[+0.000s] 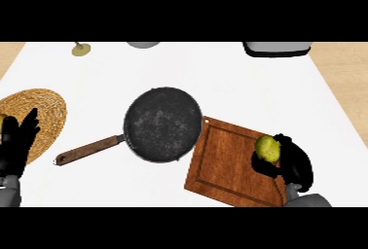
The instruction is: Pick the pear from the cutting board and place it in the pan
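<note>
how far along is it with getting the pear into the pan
Early on. The right hand has reached the pear and its fingers curl round it at the right edge of the cutting board; whether the pear is off the board yet cannot be told. The pan holds nothing. Left to do: carry the pear leftward over the pan and set it down. The left hand rests open at the left edge.

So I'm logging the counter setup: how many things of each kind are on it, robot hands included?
Pan: 1
Cutting board: 1
Pear: 1
Woven mat: 1
Robot hands: 2, left robot hand, right robot hand
Partly cut-off items at the far edge: 3, yellowish, grey, dark
Yellow fruit by the left hand: 1
Total: 10
</note>
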Controlling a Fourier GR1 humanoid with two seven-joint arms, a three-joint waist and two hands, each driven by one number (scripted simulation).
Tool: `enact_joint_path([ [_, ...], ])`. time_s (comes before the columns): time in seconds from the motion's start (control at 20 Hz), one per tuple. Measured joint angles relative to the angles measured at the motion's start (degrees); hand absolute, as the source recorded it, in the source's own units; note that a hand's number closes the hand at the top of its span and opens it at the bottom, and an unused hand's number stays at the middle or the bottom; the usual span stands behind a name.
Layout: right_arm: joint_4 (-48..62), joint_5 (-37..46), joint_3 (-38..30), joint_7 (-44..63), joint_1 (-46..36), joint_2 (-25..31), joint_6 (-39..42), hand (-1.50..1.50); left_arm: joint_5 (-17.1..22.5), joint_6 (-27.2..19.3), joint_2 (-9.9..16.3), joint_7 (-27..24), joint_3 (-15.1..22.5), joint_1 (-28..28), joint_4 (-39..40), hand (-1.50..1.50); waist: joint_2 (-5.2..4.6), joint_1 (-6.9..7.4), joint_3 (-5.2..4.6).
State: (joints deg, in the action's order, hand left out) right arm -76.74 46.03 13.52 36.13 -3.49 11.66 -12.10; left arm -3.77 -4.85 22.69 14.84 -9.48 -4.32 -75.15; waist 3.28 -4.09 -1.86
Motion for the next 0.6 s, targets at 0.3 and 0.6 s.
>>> enact_joint_path([
  [0.3, -12.56, 17.00, 8.58, 10.45, 2.81, -3.08, -6.54, 1.50, 0.04, -0.15, 0.05, -0.35, -0.43, 1.09, 0.14, 0.00, -0.23, -0.89, 0.73],
  [0.6, -23.67, 35.32, 20.51, 22.69, 4.00, -9.02, -4.00, 1.50, 0.01, 0.06, -0.40, -0.99, -0.01, 0.58, -0.05, 0.00, -1.34, 0.54, 1.23],
])
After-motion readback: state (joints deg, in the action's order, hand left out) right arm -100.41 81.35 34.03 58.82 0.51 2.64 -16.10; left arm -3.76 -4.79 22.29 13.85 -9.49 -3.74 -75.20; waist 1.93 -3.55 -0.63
